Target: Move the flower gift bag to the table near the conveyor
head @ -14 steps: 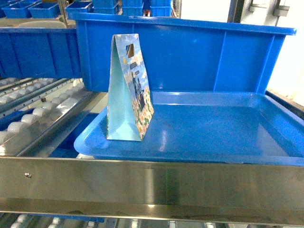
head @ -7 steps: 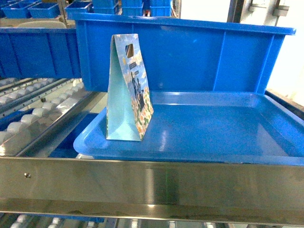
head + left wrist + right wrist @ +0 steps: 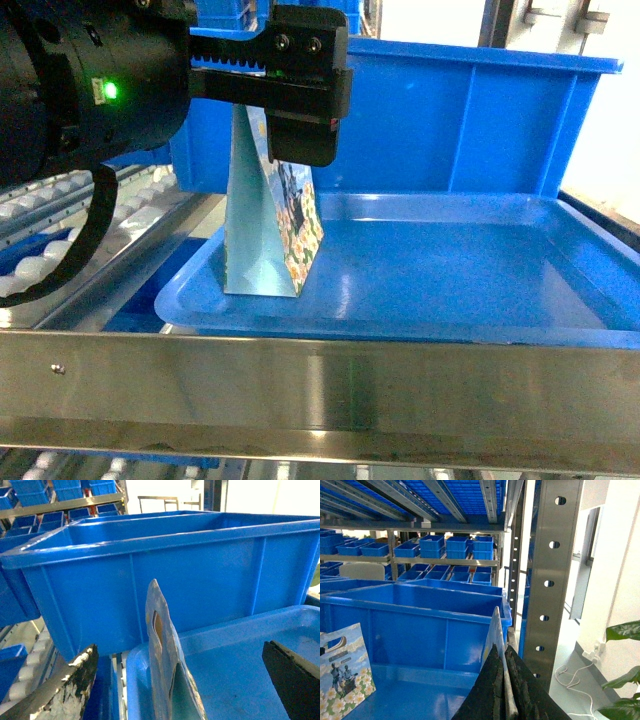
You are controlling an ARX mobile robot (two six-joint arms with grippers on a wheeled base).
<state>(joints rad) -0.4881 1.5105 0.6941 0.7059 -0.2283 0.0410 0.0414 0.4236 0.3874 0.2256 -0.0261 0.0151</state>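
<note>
Now spread wide, left pincer [image 3: 175, 680] straddling the upright flower gift bag [image 3: 272, 215], neither finger touching it. Bag standing at the near left corner of a glossy blue tray [image 3: 450, 270]. Blue bin [image 3: 450, 130] close behind; roller conveyor [image 3: 90, 235] leftward. Right pincer [image 3: 502, 690] pressed closed.

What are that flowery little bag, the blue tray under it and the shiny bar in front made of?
The bag looks like printed paper: thin flat panels, sharp folded creases, a cut-out handle hole. The tray seems to be glossy moulded plastic, going by its rounded rim and soft reflections. The bar looks like brushed metal, probably stainless steel, with streaky mirror-like sheen and a small screw.
</note>
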